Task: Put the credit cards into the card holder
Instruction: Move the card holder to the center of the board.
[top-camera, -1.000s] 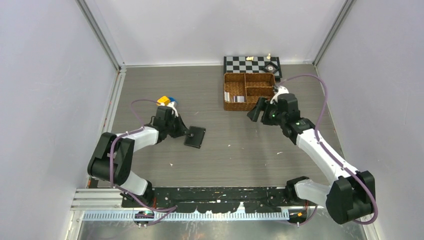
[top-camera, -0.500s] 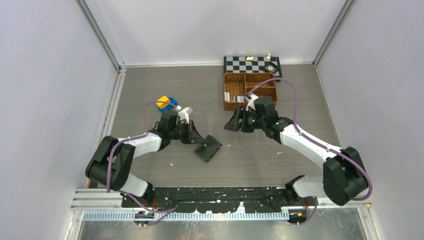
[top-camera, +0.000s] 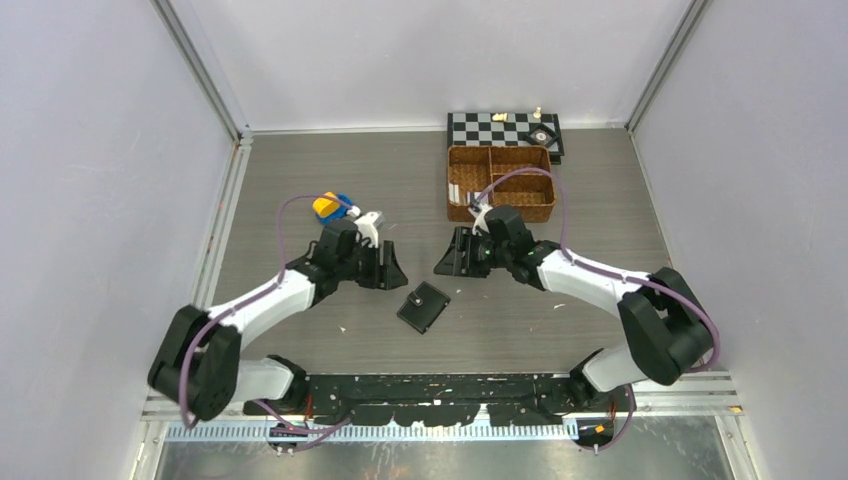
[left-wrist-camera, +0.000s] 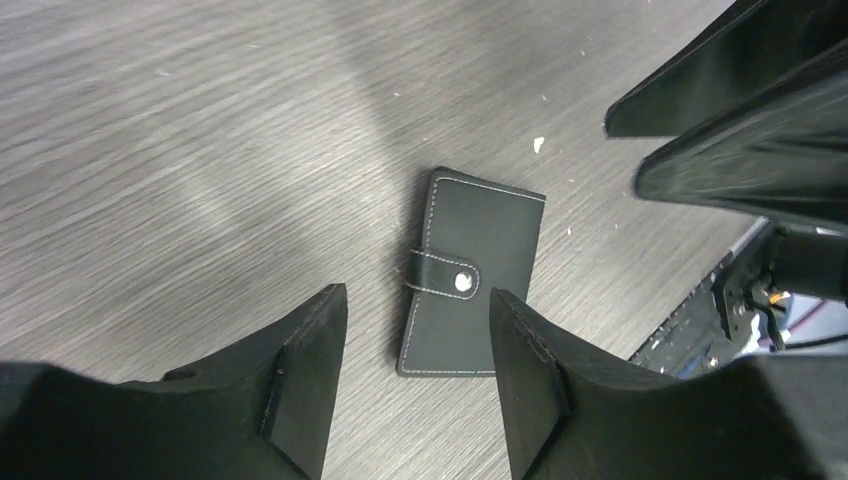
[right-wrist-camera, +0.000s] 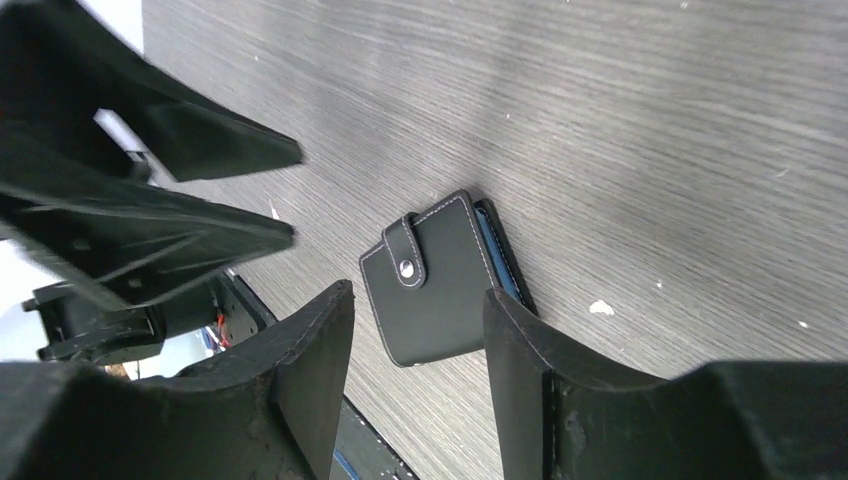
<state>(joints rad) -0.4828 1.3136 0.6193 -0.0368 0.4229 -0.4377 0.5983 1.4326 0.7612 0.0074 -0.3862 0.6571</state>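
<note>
The card holder (top-camera: 423, 307) is a black wallet with a snapped tab, lying closed and flat on the table between both arms. My left gripper (top-camera: 392, 270) hovers open just left of and behind it; in the left wrist view the card holder (left-wrist-camera: 470, 275) lies beyond the gripper (left-wrist-camera: 415, 295), apart from both fingers. My right gripper (top-camera: 443, 264) stands open close behind it, and the right wrist view shows the card holder (right-wrist-camera: 440, 285) beyond that gripper (right-wrist-camera: 418, 292), a blue edge showing along its side. Pale credit cards (top-camera: 456, 192) stand in the basket's left compartment, partly hidden by my right arm.
The brown wicker basket (top-camera: 520, 185) sits at the back right with a chessboard (top-camera: 505, 130) behind it. A yellow and blue toy (top-camera: 330, 205) lies behind my left arm. The black base rail (top-camera: 440, 385) runs along the near edge. Walls enclose three sides.
My left gripper carried the card holder right and toward the front, then opened and let it go flat on the table. The right arm swung left from the basket toward it.
</note>
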